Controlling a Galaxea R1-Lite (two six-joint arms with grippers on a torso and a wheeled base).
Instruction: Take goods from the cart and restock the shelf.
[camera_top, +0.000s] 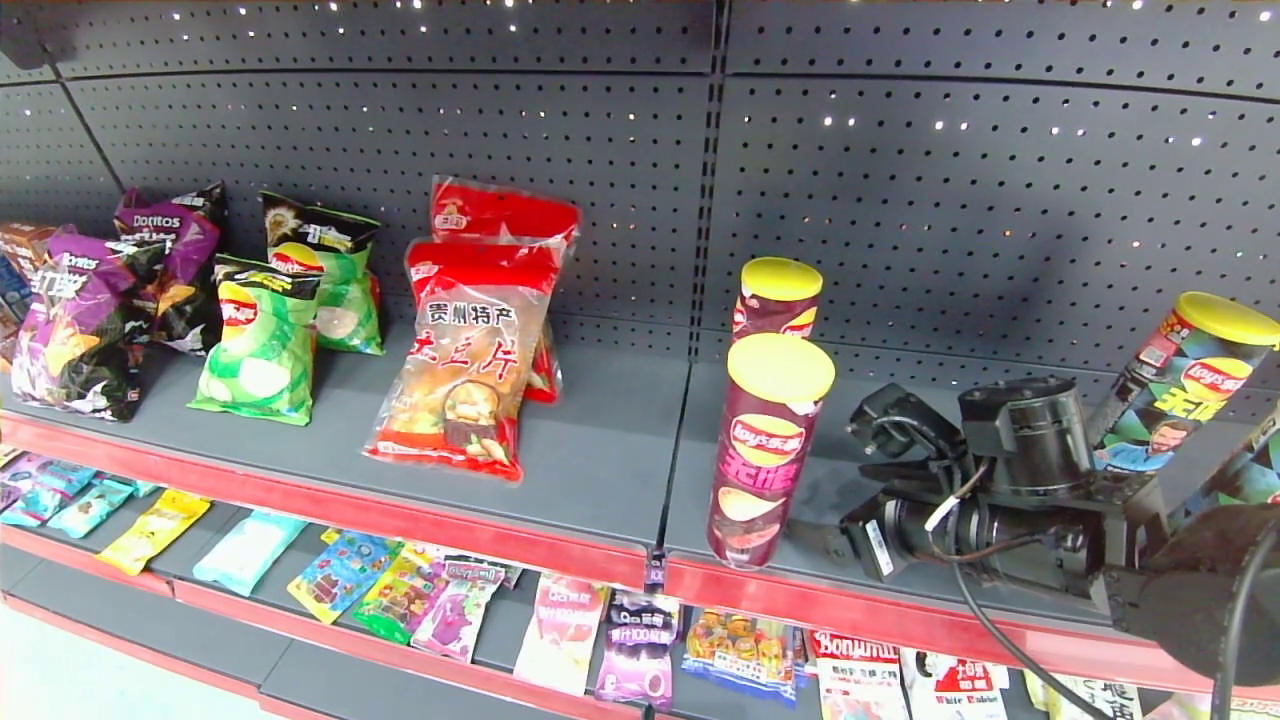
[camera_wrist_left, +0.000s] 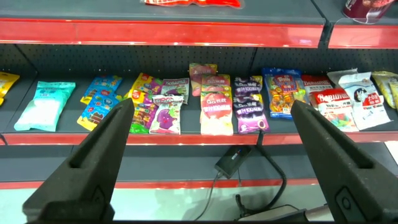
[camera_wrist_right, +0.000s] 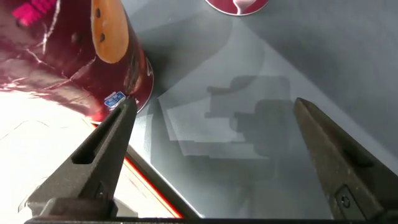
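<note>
Shelf (camera_top: 590, 450): two maroon cans (camera_top: 768, 450), two red bags (camera_top: 470, 350).

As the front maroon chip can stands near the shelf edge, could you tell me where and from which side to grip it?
Probably across the round body of the front maroon can at mid-height, coming from its right, where the open right end effector is. It stands upright, and its flat yellow lid offers little hold.

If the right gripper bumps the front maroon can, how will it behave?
The front can is tall and narrow, standing near the red lip: probably tips easily. Round, so likely rolls once down. Glossy wall may slip in the right gripper.
</note>
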